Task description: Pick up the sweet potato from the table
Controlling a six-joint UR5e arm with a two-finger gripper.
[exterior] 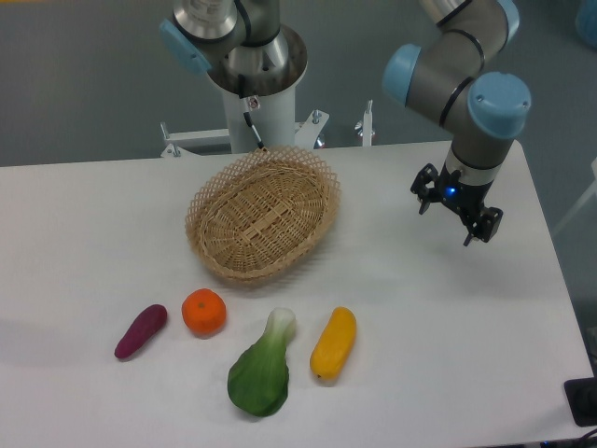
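Currently, from the fixed camera, the only view I have:

Sweet potato: the sweet potato [141, 331] lies flat on the table [84, 243], lower left of the frame, its thicker end up and to the right, its taper pointing down-left.

Neighbours: just to its right sits the orange [204, 312], close but apart from it; further right along the same row lie the bok choy [262, 369] and the yellow squash [334, 343].

Basket: the wicker basket [263, 224] stands at centre frame, above the row of produce, with nothing in it that I can see.

My gripper: my gripper [456, 212] hangs at the right of the frame, above the tabletop, pointing downward; the two fingers stand apart with nothing between them, so I hold nothing.

Gap to target: I am well apart from the sweet potato, with the basket and most of the row of produce between us across the frame.

Done so far: nothing of the pick, as I judge it; the vegetable rests untouched on the white surface.

Left to do: cross to the lower left, turn my fingers across the narrow width of the vegetable, come down, close, and lift.

Risk: the orange sits so near that one finger could nudge it on the descent; coming in from the tapered end looks safer to me.
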